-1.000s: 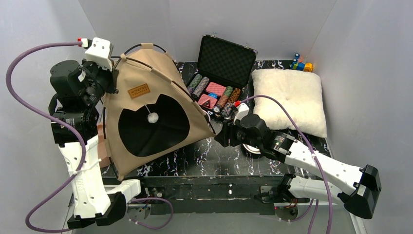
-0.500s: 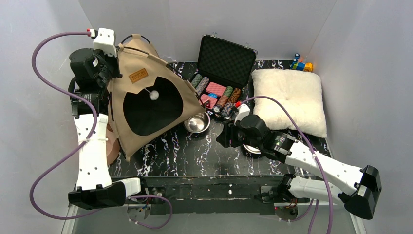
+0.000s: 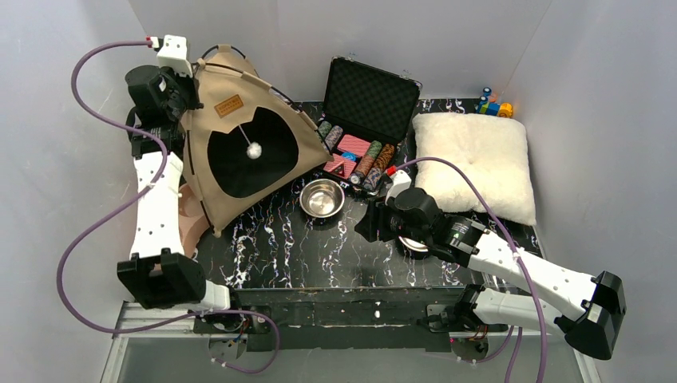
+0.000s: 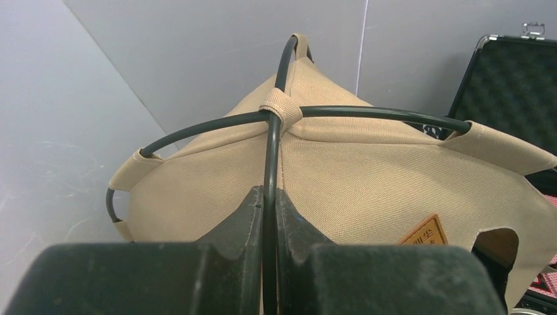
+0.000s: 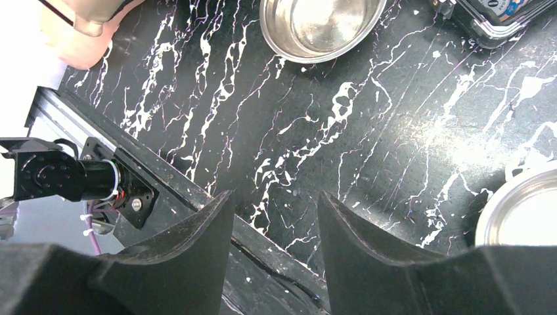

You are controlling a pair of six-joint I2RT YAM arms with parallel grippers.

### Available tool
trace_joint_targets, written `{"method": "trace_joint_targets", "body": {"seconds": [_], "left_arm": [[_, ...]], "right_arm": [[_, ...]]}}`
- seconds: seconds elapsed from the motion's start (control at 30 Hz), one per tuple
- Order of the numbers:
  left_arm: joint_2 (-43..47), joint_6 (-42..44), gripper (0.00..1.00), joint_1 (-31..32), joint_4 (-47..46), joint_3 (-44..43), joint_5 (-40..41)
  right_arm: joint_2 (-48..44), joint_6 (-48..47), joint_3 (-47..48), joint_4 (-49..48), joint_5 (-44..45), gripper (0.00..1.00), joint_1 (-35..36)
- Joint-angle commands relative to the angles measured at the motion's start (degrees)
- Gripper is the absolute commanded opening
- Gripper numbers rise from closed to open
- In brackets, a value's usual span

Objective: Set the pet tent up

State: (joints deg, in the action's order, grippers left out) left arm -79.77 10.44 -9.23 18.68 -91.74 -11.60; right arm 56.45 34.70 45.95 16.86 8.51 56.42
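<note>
The tan pet tent (image 3: 239, 148) stands tilted at the back left of the table, its dark arched entrance and brown label facing up toward the camera. Black poles cross at its top (image 4: 279, 115). My left gripper (image 3: 185, 89) is shut on one black pole (image 4: 270, 197) just below the crossing, at the tent's upper left edge. My right gripper (image 3: 363, 226) is open and empty, low over the marbled table (image 5: 368, 131) at mid-right, apart from the tent.
A steel bowl (image 3: 322, 198) sits in front of the tent, and a second bowl (image 5: 522, 210) lies under my right arm. An open black case of poker chips (image 3: 367, 120) stands at the back. A fluffy white cushion (image 3: 473, 163) lies at right. A pink item (image 3: 190, 227) lies left.
My left gripper has carried the tent back, lowering it. This uncovered the steel bowl in front of it. The right arm has stayed still.
</note>
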Motion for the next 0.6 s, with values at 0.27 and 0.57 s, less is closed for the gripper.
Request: {"method": "trace_joint_targets", "body": {"seconds": [0.27,0.57], "left_arm": [[-5.80,0.67,0.00,-1.21,-7.13,-0.09,-12.89],[-8.57,1.01,0.20,-1.48,-5.21,-1.30,-10.14]], "right_arm": [[-0.89,0.78,-0.14,0.05,0.81,0.57,0.00],[-1.82,1.02,-0.22,1.98,3.31,0.61,0.00]]}}
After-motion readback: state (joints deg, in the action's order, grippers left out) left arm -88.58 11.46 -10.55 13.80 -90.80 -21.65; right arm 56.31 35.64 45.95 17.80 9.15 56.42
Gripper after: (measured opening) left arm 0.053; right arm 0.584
